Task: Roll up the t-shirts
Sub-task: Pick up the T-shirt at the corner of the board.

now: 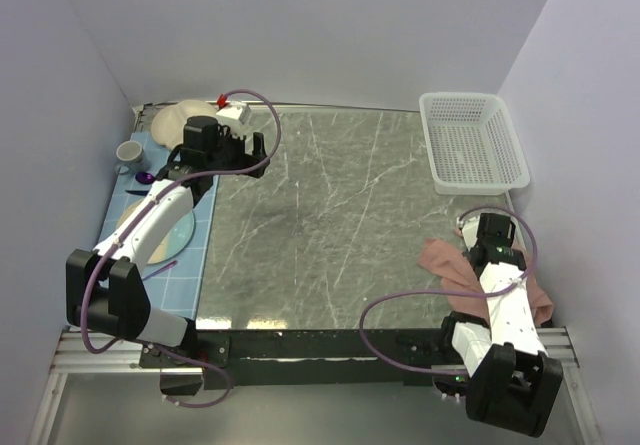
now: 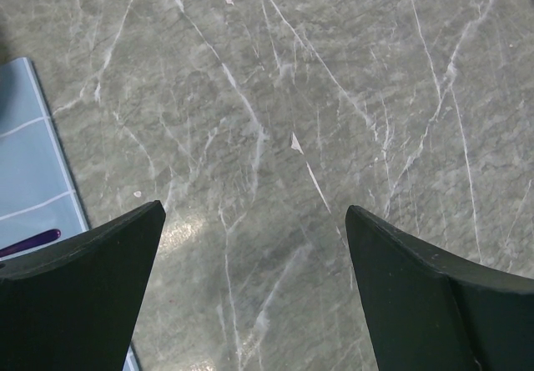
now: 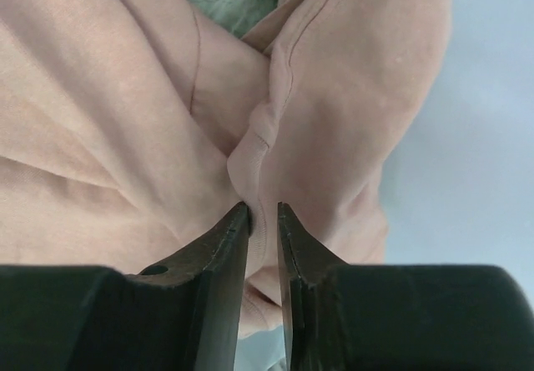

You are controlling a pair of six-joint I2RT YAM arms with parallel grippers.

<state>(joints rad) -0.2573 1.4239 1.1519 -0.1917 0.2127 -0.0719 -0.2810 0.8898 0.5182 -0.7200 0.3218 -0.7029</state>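
The step in hand looks like getting the crumpled garment lifted and drawn out flat, so the pinch matters. The right gripper (image 3: 263, 208) has its jaws almost together, with a raised ridge of the dusty-pink cotton t-shirt (image 3: 125, 121) at the tips, not yet nipped. Before lifting, it would do well to hold a hem or a single edge, not a bunch of several layers. A slow, low pull towards the open grey-green marble-patterned tabletop (image 1: 330, 215) left of the white plastic mesh basket (image 1: 475, 145) should let the cloth unfold instead of trailing as a lump. Soft cotton is likely to slip from a shallow nip, so a deeper bite may be wise. The left gripper (image 2: 254, 213), far to the left of the basket and hanging above bare tabletop, has its jaws spread wide and holds nothing. It will probably be needed to take a second corner, so the fabric can be stretched smooth before any rolling. The t-shirt lies in a rumpled heap on the near side of the basket, close to it but apart, partly under the right arm and seemingly reaching the table's right edge. It shows soft folds and a stitched seam; no print is visible, and its outline cannot be made out.
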